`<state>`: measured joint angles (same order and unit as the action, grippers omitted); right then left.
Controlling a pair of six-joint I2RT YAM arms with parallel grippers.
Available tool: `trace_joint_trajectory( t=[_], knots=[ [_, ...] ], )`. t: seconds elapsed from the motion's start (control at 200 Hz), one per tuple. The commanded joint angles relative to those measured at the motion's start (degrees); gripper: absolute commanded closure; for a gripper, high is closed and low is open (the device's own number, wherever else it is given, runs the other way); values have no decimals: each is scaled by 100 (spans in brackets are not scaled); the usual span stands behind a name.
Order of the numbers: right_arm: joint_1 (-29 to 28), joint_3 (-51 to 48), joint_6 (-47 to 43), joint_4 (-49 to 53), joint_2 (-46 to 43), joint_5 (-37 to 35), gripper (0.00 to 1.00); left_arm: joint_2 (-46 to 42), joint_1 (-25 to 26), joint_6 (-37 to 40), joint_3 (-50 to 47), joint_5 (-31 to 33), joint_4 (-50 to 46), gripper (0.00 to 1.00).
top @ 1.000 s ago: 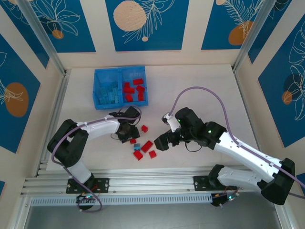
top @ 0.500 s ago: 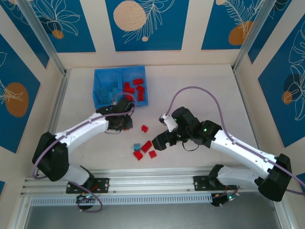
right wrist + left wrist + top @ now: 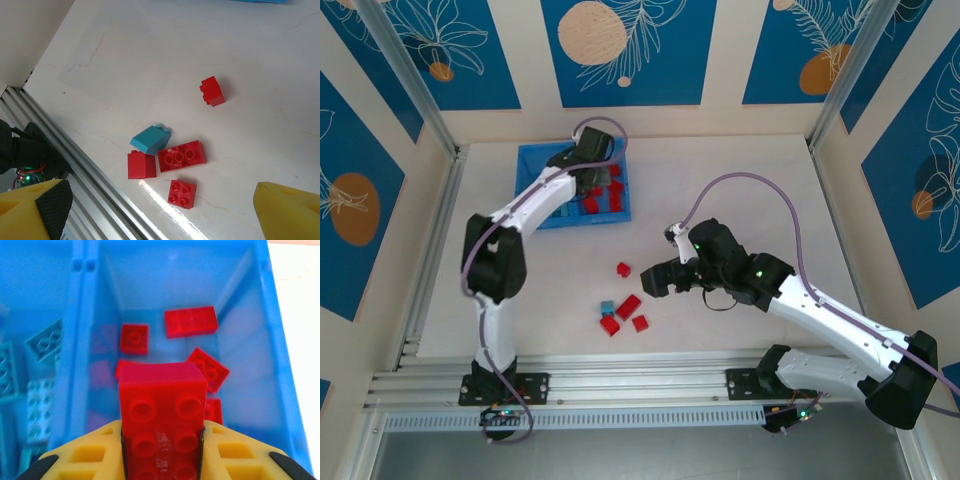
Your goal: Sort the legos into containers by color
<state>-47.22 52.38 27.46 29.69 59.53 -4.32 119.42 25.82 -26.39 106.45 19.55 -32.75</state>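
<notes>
The left arm (image 3: 520, 215) stretches far forward, nearly straight; its end effector (image 3: 162, 447) is clamped on a red lego (image 3: 162, 400), with yellow fingers (image 3: 90, 455) pressing on either side; the right arm (image 3: 820, 310) is bent at the elbow and angled inward; its end effector (image 3: 657, 279) is spread wide, seemingly hovering clear of the surface (image 3: 740, 200).

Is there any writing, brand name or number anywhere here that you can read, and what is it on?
No readable text anywhere.
The red brick held over the blue bin: any lettering on its studs is too blurred to read.
The loose bricks on the table: too small to tell.
The wall panels: leaf and circle drawings, no words.
</notes>
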Motion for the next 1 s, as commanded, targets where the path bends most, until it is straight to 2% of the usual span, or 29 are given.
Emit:
trace_joint_trajectory(
  t=[0.0, 0.09, 0.19, 0.36, 0.46, 0.59, 0.76, 0.875, 0.995],
  knots=[
    [-23, 166, 208, -28, -73, -65, 5, 672, -195, 122, 1172, -86, -615, 70],
    [-42, 194, 237, 85, -107, -93, 6, 1197, -218, 61, 2048, -80, -1104, 64],
    [-59, 191, 257, 124, -154, -123, 5, 1249, -218, 30, 2242, -272, -1119, 49],
    [-68, 176, 295, 82, -164, -209, 5, 671, -192, -132, 1996, -575, -1138, 45],
    [-63, 143, 380, -13, -143, -343, 5, -82, -154, -270, 1253, -899, -924, 45],
    [-48, 49, 528, -160, -115, -682, 5, -1331, 32, -332, -213, -1323, -535, 45],
    [30, -55, 588, -317, -143, -941, 5, -2768, 555, 197, -2080, -1533, -246, 47],
    [120, -95, 507, -476, -125, -703, 4, -3234, 835, 1029, -3033, -2196, -109, 42],
    [239, -88, 528, -587, -35, -497, 4, -3268, 931, 1435, -3651, -2636, -39, 39]
  ],
)
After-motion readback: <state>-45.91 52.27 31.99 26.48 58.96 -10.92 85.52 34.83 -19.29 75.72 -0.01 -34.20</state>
